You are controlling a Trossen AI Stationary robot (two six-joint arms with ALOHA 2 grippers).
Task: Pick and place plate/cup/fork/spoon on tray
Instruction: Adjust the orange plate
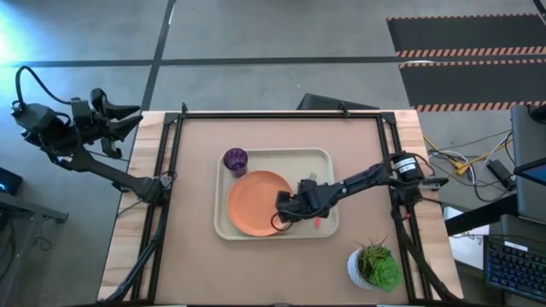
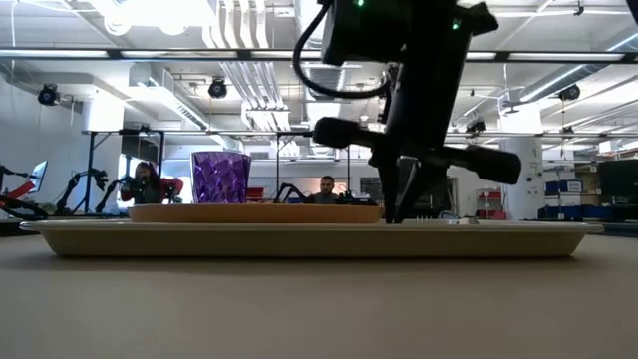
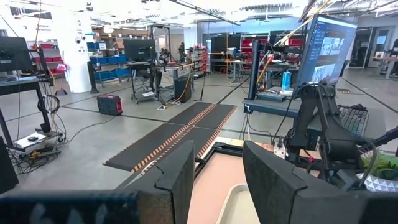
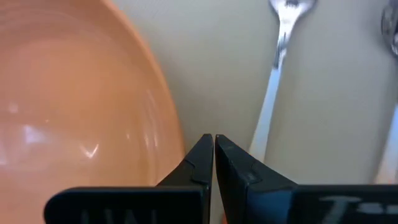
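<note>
Right end effector (image 4: 213,144), fingers pressed together on nothing, low over the tray (image 4: 211,62); fork (image 4: 273,99) just beside it, handle pointing back toward it; plate (image 4: 74,93) opposite.

Cream tray (image 1: 223,223) mid-table, orange plate (image 1: 254,203) flat inside it, purple cup (image 1: 235,159) upright at its far-left corner, fork (image 4: 273,93) lying beside the plate

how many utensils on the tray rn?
2, both on the tray beside the plate, under the right hand: a fork, and another handle beside it, mostly out of frame, probably the spoon.
</note>
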